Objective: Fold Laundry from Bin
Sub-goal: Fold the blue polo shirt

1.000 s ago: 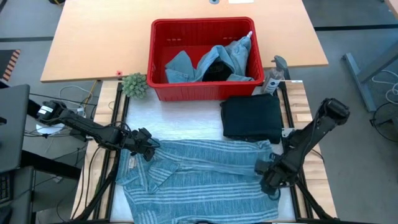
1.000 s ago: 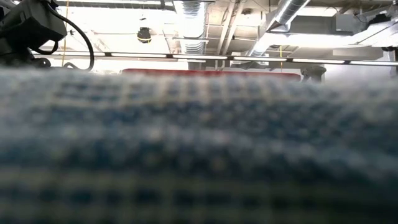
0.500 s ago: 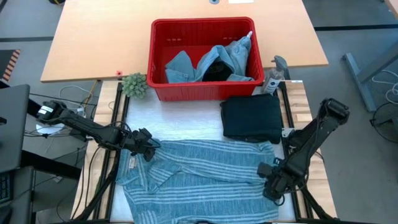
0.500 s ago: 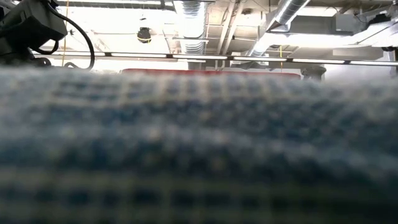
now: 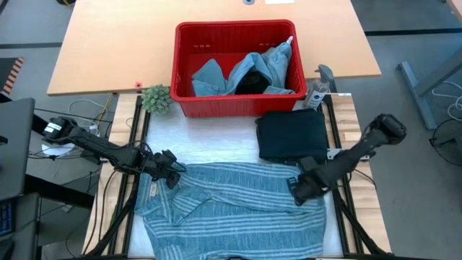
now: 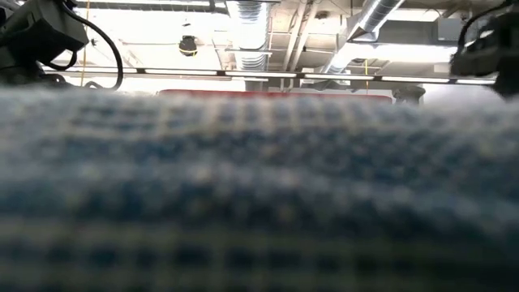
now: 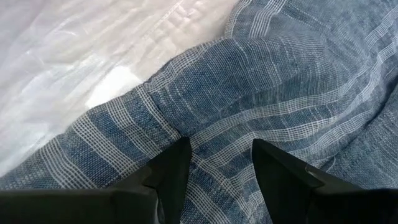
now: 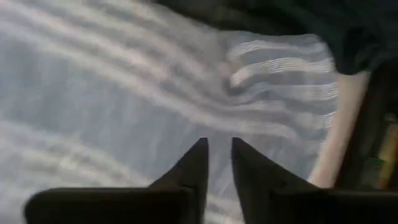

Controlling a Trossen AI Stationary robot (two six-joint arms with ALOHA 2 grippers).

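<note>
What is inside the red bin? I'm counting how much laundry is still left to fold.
The red bin holds light blue denim pieces heaped around a black garment. How many pieces there are, or what lies under the heap, cannot be seen; part of the bin floor shows bare.

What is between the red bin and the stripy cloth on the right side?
A folded black garment lies between the red bin and the striped cloth, seen in the high view.

The striped cloth [image 5: 231, 206] covered the near counter [image 5: 216, 133]; the bin [image 5: 184, 72] and folded dark garment [image 5: 291, 136] blocked the far side.
</note>
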